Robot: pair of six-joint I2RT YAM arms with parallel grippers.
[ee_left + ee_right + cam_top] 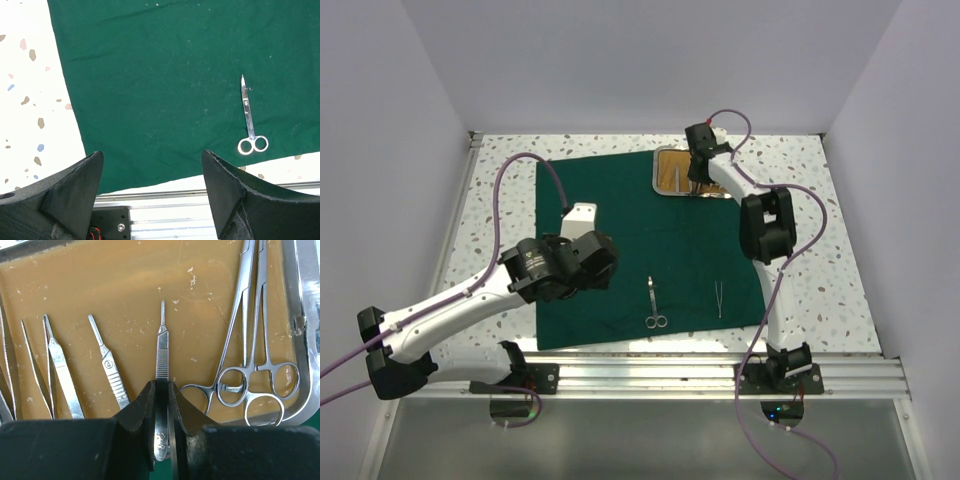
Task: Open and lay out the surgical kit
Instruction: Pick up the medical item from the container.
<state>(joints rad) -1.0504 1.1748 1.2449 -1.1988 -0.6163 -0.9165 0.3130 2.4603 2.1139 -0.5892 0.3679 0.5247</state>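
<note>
Right pincer (161, 405) is clenched on slim ribbed silver handle (161, 347), gripped at its near end for lifting clear of tan-lined steel tray (302, 315) at far edge of spread dark green cloth (620, 230). Left pincer (152, 156) is held released over cloth, beside laid-out silver scissors (248, 120).

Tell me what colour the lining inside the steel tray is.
The lining is tan-gold with pale scuffs, clearest in the right wrist view.
</note>
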